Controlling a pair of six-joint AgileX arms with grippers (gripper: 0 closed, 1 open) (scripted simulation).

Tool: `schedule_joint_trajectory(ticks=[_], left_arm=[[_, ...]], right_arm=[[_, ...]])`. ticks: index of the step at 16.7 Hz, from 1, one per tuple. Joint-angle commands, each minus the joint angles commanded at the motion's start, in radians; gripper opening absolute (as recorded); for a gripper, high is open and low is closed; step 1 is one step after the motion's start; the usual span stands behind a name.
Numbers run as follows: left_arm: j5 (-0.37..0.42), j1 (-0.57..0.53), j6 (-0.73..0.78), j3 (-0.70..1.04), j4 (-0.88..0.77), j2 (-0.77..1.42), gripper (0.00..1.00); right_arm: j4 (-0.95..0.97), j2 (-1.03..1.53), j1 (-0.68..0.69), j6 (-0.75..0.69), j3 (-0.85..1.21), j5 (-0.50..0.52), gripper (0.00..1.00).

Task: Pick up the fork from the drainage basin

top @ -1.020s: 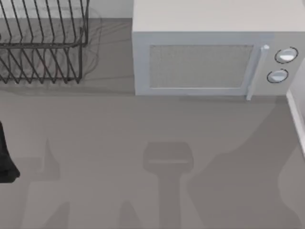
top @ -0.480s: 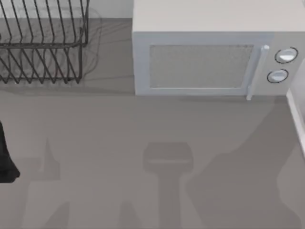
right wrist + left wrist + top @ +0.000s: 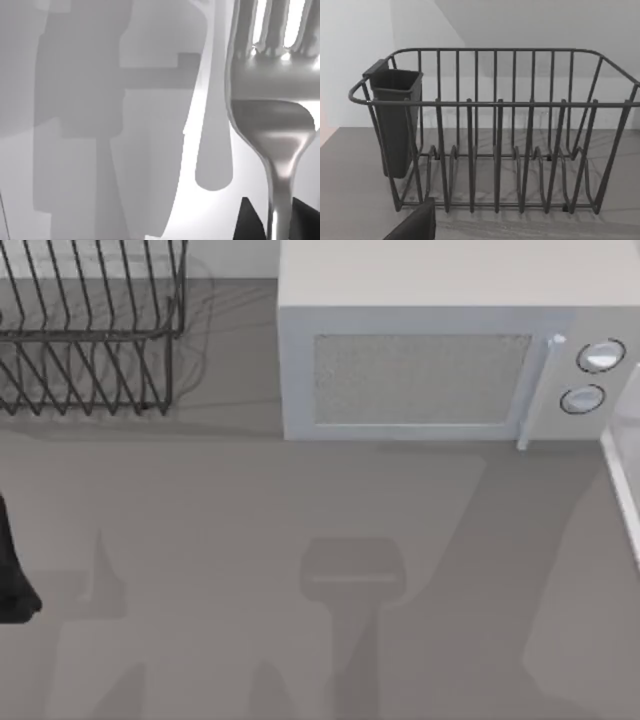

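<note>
The fork [image 3: 272, 100] is seen up close in the right wrist view, silvery and shiny, with its tines pointing away from the camera. Its slim handle runs down between the two dark fingertips [image 3: 248, 222] of my right gripper [image 3: 278, 222], which is shut on it. The fork's shadow falls on the pale surface behind it, a little apart from the fork. The drainage basin's pale rim [image 3: 622, 485] runs along the table's right edge in the top view. My left arm [image 3: 12, 570] stays at the table's left edge, and its gripper [image 3: 415, 225] faces the dish rack.
A dark wire dish rack [image 3: 90, 330] with a dark cutlery cup [image 3: 395, 120] stands at the back left. A large white microwave [image 3: 440, 350] fills the back centre and right. The grey tabletop [image 3: 250, 520] in front carries arm shadows.
The broad shadow on the right half of the table has shifted to the left and changed shape. My left arm has not moved.
</note>
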Motion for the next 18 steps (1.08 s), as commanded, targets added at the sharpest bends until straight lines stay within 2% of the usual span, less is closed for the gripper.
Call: schedule_joint_trajectory(ticks=[3, 10, 14, 18], left_arm=[[0.0, 0.0, 0.0, 0.0, 0.0, 0.0, 1.0], [0.0, 0.0, 0.0, 0.0, 0.0, 0.0, 1.0], [0.0, 0.0, 0.0, 0.0, 0.0, 0.0, 1.0], [0.0, 0.0, 0.0, 0.0, 0.0, 0.0, 1.0]], right_arm=[[-0.086, -0.035, 0.0, 0.0, 0.067, 0.0, 0.0], [-0.077, -0.073, 0.016, 0.037, 0.038, 0.011, 0.0], [-0.034, -0.264, 0.094, 0.199, -0.131, 0.048, 0.0], [-0.015, -0.544, 0.272, 0.401, -0.425, 0.064, 0.0]])
